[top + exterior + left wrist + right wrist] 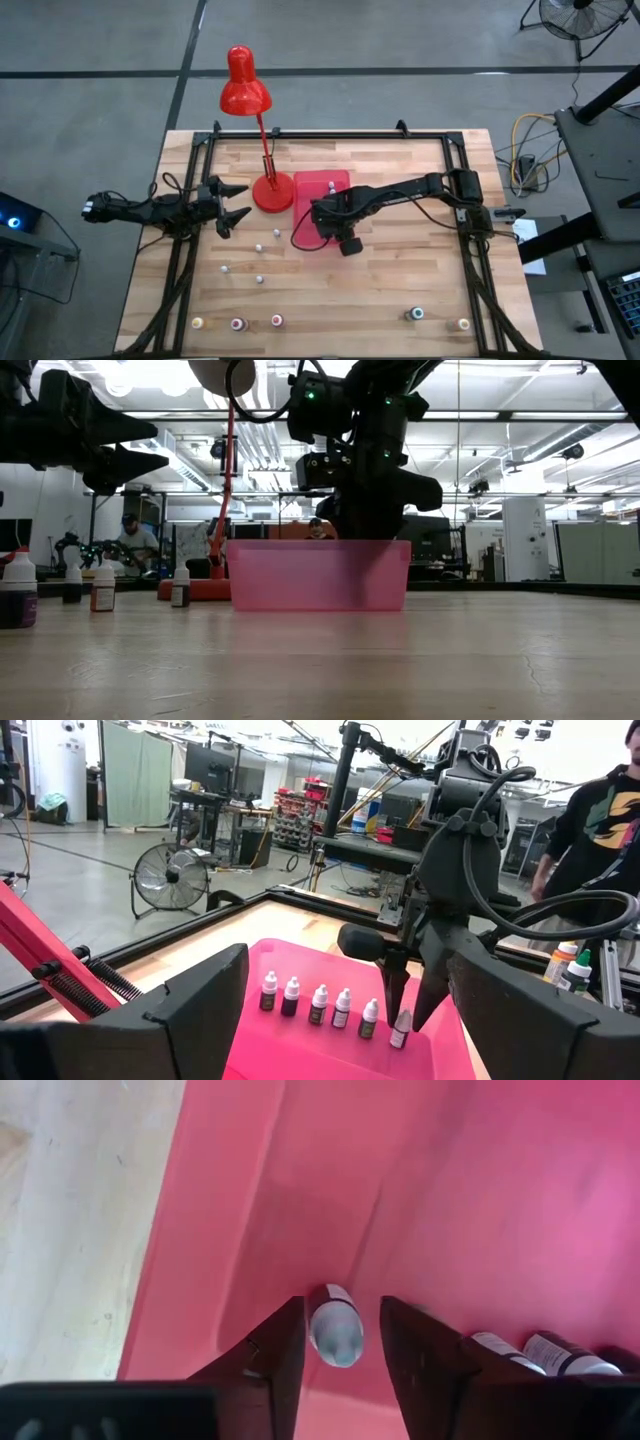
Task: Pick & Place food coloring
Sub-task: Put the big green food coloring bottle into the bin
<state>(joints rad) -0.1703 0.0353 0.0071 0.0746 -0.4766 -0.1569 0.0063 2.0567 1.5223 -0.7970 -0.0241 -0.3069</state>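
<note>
A translucent pink tray point(322, 185) sits mid-table beside the red lamp's base point(272, 193). A row of several small white-capped food coloring bottles point(318, 1005) stands in it. My right gripper point(413, 1005) points down into the tray. Its fingers are slightly apart on either side of the end bottle point(333, 1325), which stands on the tray floor point(400, 1028). In the right wrist view a gap shows between the bottle and one finger point(410, 1350). My left gripper point(238, 200) waits open at the table's left, clear of everything. More bottles point(259, 280) stand loose on the wood. My right gripper comes at the end bottle from above, its fingers on either side of the capped top point(335, 1345). One finger point(285, 1350) lies close against the bottle's side; whether it touches, I cannot tell. The bottle stands upright on the tray floor.
The red lamp point(246, 95) leans over the table's far left. Loose bottles stand along the near edge point(237, 323) point(416, 314) and left of the tray point(102, 588). A black frame rims the table point(330, 133). A person point(600, 810) stands beyond the table.
</note>
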